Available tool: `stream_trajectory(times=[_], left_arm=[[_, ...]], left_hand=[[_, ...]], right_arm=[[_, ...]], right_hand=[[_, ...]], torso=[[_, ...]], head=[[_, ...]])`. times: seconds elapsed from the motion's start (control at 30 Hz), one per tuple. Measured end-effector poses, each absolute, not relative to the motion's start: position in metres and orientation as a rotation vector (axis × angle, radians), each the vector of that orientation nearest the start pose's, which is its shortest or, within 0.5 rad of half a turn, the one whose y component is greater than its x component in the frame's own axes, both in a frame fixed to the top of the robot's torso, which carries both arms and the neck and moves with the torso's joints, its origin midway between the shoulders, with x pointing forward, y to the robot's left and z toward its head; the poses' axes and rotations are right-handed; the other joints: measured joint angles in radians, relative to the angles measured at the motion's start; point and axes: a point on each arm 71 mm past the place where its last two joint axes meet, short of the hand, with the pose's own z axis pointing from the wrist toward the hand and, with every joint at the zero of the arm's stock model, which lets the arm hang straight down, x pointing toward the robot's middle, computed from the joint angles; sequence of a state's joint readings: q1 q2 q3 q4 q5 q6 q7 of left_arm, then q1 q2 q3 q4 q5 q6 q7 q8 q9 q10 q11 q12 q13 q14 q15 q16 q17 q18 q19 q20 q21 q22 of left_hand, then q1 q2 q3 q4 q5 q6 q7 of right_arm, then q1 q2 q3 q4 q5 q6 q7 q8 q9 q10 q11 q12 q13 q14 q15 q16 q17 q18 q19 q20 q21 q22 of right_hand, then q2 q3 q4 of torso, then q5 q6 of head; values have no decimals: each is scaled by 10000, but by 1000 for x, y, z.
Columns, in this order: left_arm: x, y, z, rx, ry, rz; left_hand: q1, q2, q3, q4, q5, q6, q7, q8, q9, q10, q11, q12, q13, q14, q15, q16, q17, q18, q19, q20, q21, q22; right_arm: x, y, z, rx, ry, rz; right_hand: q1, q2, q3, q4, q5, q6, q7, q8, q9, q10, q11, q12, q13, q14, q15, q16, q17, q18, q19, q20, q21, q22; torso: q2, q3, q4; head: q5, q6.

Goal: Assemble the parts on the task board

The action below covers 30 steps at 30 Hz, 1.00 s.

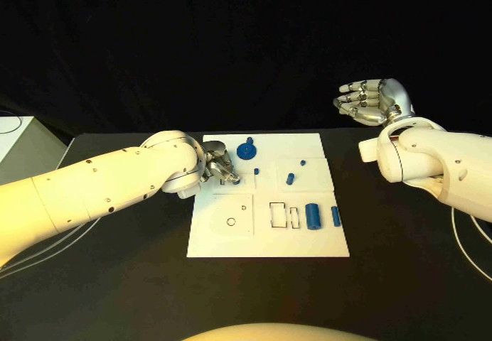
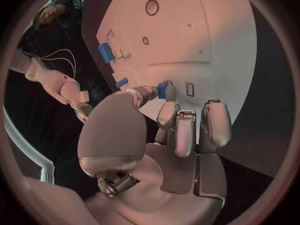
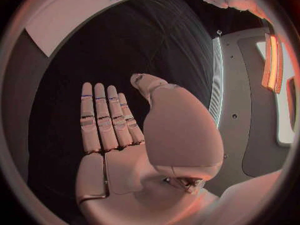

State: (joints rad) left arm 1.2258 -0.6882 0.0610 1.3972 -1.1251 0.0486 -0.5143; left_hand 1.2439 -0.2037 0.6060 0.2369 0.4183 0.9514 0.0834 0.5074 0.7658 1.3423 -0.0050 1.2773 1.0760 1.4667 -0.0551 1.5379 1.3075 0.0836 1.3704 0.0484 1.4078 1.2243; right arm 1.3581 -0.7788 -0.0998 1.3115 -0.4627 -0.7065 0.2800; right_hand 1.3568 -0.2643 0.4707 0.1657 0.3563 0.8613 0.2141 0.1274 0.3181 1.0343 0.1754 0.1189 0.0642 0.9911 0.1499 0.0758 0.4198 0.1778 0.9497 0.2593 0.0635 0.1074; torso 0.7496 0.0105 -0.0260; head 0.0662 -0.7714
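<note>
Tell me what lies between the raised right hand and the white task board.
Only bare black table: in the head view nothing sits between the right hand and the white task board.

Your flat white rectangular task board [image 1: 269,245] lies in the middle of the black table. You will find a round blue disc part [image 1: 247,150] near its far edge. Three small blue pegs [image 1: 290,178] sit around the middle. A broad blue cylinder [image 1: 311,215] and a slimmer blue cylinder [image 1: 334,217] stand side by side near the right edge, just beside a rectangular recess [image 1: 278,215]. Note two small round holes [image 1: 232,222] in the near-left section.
</note>
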Motion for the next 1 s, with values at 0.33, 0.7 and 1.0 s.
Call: stream_trajectory(times=[0.33, 0.7, 1.0], left_arm=[[519, 177, -181, -2225, 21425, -4771], [519, 178, -182, -2169, 21521, -4737], [519, 179, -182, -2155, 21559, -4710]], left_hand=[[-41, -41, 0, 0, -1, 1, -1, -26, 0, 0, 1, 0, 0, 0, 0, 0, 0, -1, 0, 0, 0, 1], [-62, -61, 0, 0, -3, 29, -30, 11, -1, 1, 2, 0, 0, 0, 0, 0, 0, -1, 0, 0, -38, -10], [-52, -51, 0, 0, -3, 32, -32, 13, -2, 2, 3, 0, 0, 0, 0, 0, 0, -1, 0, 0, -38, -9]], right_arm=[[546, -259, -117, 6864, 11802, 9524], [546, -259, -117, 6866, 11825, 9530], [546, -259, -118, 6865, 11841, 9540]], right_hand=[[-1, 1, 1, 0, 0, -25, 24, 0, -11, 0, 0, 0, 1, 1, 0, 0, -25, 0, -35, 36, 0, -23], [-41, 40, -27, 28, 0, -26, 23, 0, -20, 1, 0, -38, 1, -35, -36, 0, -57, 0, -71, -1, 0, -52], [-40, 39, -54, 1, 0, -25, 23, 0, -21, 1, -1, -38, 1, -35, -36, -39, -73, -1, -71, -1, 0, -69]], torso=[[-4, -1, 7], [-7, -7, 5], [-6, -1, -1]], head=[[8, -41], [16, -56], [22, -63]])
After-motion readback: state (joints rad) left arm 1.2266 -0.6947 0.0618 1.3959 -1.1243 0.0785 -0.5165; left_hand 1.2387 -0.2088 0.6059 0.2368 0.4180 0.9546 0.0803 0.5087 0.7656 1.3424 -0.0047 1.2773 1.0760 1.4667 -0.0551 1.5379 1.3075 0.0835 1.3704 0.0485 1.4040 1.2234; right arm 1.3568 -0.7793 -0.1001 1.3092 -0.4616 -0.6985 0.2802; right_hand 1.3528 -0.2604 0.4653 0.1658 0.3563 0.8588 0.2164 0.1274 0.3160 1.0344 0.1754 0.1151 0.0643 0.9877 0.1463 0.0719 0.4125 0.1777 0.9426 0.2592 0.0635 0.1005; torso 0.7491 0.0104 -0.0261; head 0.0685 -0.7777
